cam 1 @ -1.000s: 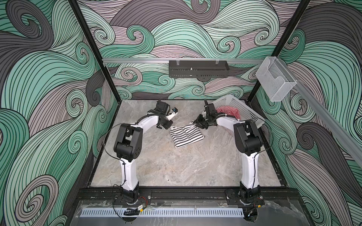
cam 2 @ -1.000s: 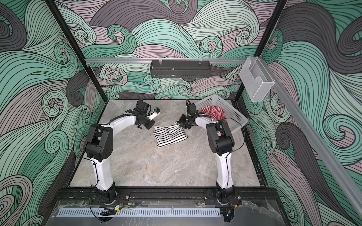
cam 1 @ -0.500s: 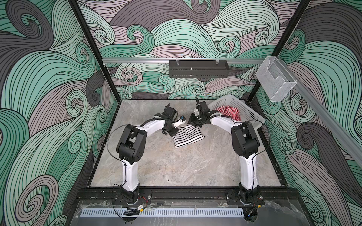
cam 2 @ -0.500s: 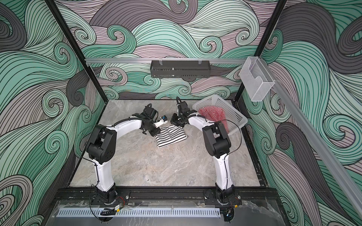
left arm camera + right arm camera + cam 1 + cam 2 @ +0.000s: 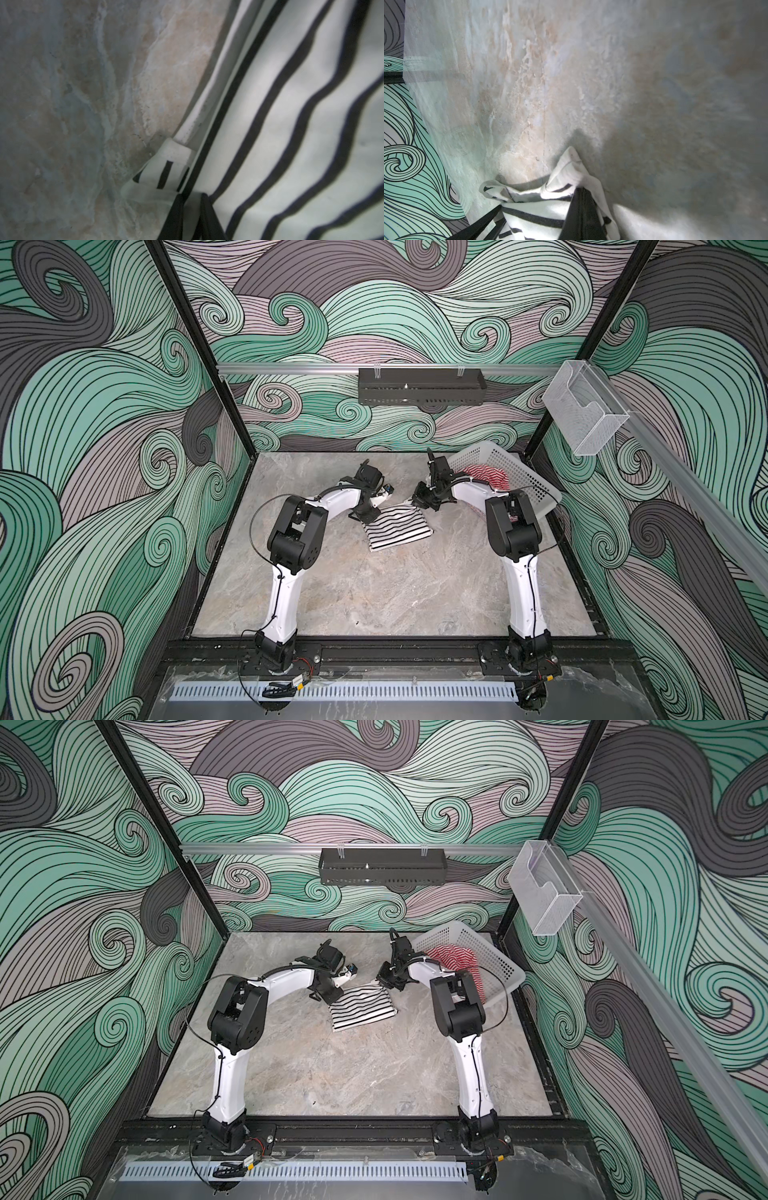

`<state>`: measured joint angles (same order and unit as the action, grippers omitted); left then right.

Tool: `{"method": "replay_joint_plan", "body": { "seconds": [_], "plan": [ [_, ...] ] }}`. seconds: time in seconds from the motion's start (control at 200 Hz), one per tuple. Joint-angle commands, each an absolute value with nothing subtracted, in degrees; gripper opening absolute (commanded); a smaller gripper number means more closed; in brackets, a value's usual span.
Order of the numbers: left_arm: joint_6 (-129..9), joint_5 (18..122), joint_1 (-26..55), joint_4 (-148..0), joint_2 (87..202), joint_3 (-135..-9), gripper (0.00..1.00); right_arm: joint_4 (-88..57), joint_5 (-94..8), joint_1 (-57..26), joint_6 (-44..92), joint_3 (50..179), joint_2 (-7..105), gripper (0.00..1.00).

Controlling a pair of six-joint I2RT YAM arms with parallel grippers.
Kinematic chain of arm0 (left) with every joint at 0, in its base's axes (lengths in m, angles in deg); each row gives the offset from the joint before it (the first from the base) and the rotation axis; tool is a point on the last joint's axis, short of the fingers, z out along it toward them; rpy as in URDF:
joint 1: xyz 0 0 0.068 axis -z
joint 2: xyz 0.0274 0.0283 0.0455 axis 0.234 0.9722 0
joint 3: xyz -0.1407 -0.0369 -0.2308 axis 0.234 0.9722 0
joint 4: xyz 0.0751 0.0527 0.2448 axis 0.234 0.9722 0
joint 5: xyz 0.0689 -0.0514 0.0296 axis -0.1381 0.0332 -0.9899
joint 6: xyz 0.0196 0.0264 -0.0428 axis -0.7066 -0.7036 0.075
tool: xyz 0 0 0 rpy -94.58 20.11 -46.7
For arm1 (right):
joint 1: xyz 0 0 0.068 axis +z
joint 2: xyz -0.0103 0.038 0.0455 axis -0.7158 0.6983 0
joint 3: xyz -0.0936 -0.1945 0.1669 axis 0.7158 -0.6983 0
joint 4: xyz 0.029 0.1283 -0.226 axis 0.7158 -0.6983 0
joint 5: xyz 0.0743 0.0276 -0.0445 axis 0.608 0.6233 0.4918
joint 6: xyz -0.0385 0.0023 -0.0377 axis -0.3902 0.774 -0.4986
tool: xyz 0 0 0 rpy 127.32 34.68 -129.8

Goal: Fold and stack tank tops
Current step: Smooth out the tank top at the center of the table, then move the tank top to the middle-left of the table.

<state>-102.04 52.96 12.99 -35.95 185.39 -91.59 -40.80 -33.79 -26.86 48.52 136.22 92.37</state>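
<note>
Your left gripper (image 5: 191,199) is part open at the edge, and your right gripper (image 5: 581,193) is pinching a hem corner, of the limp, light black-and-white tank top (image 5: 398,527).

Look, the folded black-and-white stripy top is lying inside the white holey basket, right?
No. The folded black-and-white striped knit top lies on the grey marble table, not inside the white perforated plastic basket. Both top views show it.

Both top views are lit brightly and evenly from above; only soft shadows are cast on the table (image 5: 374,593). The wrist views are dimmer: the black-and-white tank top (image 5: 291,124) is rendered out of focus, and table areas are shaded and smeared.
</note>
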Motion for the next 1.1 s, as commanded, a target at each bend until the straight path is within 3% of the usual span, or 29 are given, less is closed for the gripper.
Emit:
{"method": "replay_joint_plan", "body": {
  "seconds": [0.0,0.185,0.295,0.641,1.096],
  "plan": [
    [-101.13,44.33,13.5,-33.23,187.86,-93.78,0.18,-42.73,-34.44,-27.63,46.87,135.78,92.42,0.02],
    [-101.09,45.86,13.64,-34.43,180.72,-91.89,0.19,-41.1,-35.7,-24.44,44.23,128.39,81.47,0.23],
    [-101.32,47.82,15.06,-33.37,176.41,-92.14,0.2,-41.01,-37.92,-22.16,43.42,123.63,75.31,0.31],
    [-102.63,55.49,24.8,-27.64,175.85,-90.95,0.21,-42.38,-39.98,-18.39,42.75,116.53,71.91,0.27],
    [-101.17,48.52,22.79,-27.77,182.77,-87.0,0.21,-43.85,-40.17,-15.55,42.23,115.74,77.32,0.21]
  ]
}}
